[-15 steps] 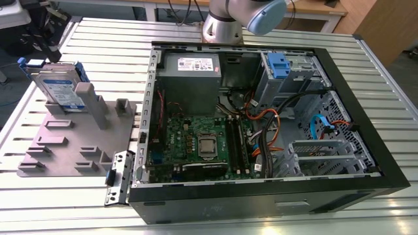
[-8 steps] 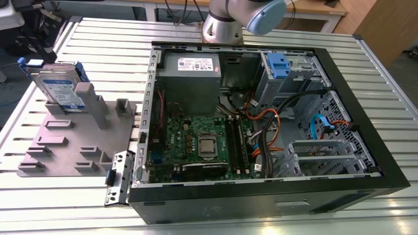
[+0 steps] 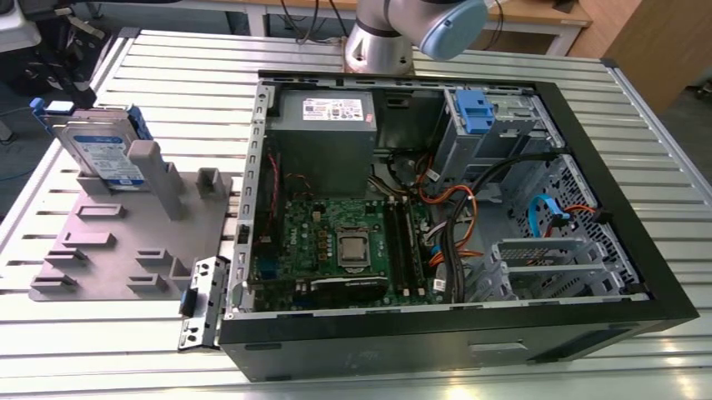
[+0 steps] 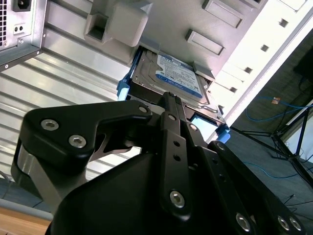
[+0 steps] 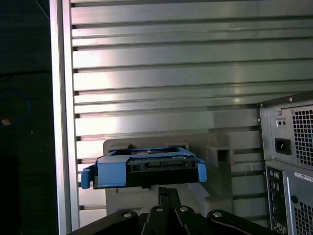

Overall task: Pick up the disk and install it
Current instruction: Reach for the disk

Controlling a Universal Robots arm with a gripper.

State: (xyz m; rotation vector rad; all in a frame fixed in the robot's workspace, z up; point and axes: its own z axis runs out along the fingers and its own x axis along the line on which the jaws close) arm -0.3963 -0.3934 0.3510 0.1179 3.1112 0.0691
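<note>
The disk (image 3: 106, 154) is a silver slab with a white and blue label and blue side rails. It stands on edge in a slot of the grey holder plate (image 3: 122, 242), at the exterior view's left, beside the open computer case (image 3: 445, 333). In both wrist views the disk (image 4: 168, 73) (image 5: 146, 166) lies just beyond my black gripper (image 4: 168, 95) (image 5: 167, 190). The fingers are pressed together with nothing between them, and a small gap separates them from the disk.
Inside the case are a grey power supply box (image 3: 328, 125), a motherboard (image 3: 345, 246), cables, and a drive cage with a blue clip (image 3: 473, 108) at the far corner. The case's rear panel (image 5: 288, 161) stands close beside the holder. The table's edge (image 5: 61, 122) runs near the disk.
</note>
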